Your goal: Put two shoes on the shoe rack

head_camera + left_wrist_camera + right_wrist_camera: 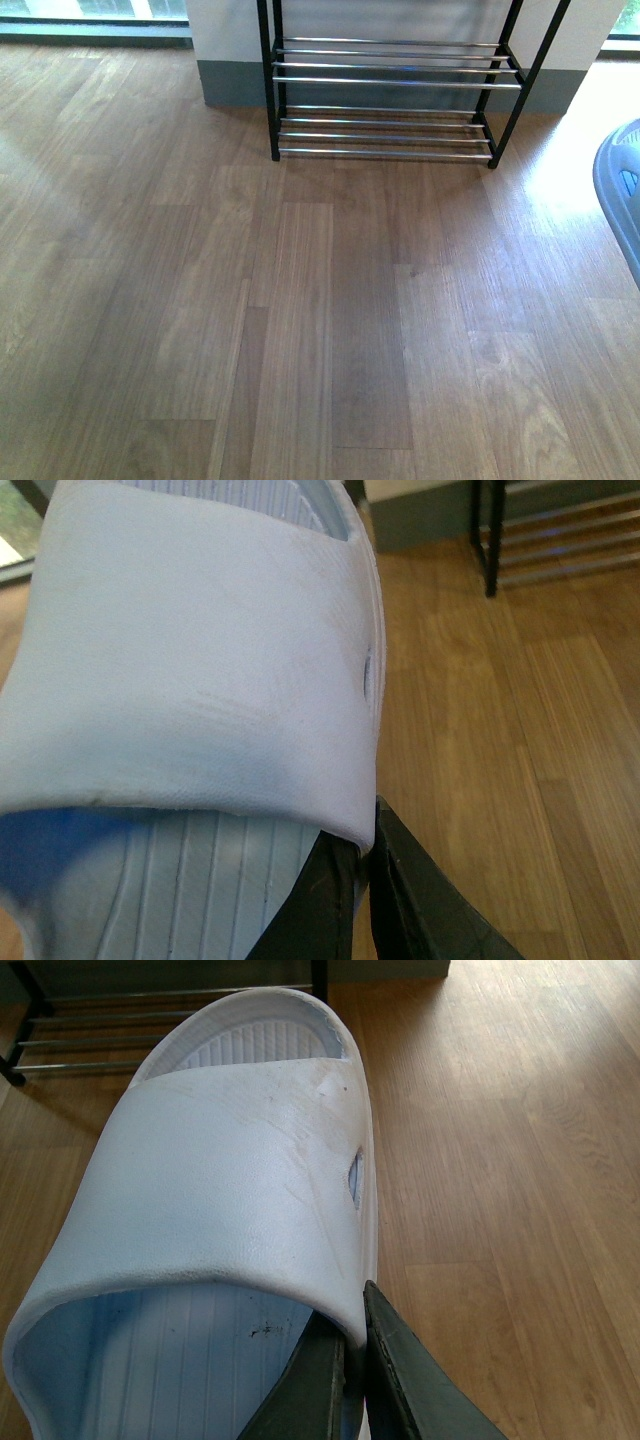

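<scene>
Status: left fingers (420, 915) pinch first sandal (200, 650) at its side; right fingers (425, 1395) pinch second sandal (230, 1180) likewise. The shoe rack (400, 82), well beyond the fingers, shows no shoes; both placements remain.

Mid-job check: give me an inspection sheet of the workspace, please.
Surface: wood floor, no shoes on it in view.
Job's things: rack, both visible tiers bare; left-held slide; right-held slide; sneakers not seen.
Clutter: pale blue object at front view's right edge, unclear what.
Grippers: left pincer shut on left-held slide's strap edge; right pincer shut on right-held slide's strap edge.
Cables: nothing seen.
Surroundings: grey-based wall, window.
</scene>
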Controlling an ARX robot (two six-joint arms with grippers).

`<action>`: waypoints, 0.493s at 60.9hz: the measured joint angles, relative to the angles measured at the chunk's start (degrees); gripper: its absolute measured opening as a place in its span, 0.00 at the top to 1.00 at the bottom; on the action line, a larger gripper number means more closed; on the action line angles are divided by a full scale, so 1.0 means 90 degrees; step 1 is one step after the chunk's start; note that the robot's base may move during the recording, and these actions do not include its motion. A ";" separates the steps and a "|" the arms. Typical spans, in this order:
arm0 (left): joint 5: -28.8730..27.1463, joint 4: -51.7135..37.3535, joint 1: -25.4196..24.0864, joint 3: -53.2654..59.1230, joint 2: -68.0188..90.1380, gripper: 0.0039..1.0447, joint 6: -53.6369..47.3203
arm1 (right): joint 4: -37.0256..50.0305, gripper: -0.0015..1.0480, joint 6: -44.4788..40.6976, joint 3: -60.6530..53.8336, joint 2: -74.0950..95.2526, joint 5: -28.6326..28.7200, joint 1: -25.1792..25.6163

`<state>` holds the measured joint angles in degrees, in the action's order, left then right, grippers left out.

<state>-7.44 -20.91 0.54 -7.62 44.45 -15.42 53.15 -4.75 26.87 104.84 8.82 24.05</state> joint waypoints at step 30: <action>-0.0464 0.0537 0.0046 -0.0131 -0.1107 0.99 -0.0510 | 0.0000 0.98 0.0000 -0.0002 0.0000 0.0005 -0.0002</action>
<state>-11.62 -16.08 0.95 -8.80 34.48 -20.01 53.15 -4.75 26.85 104.84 8.86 24.03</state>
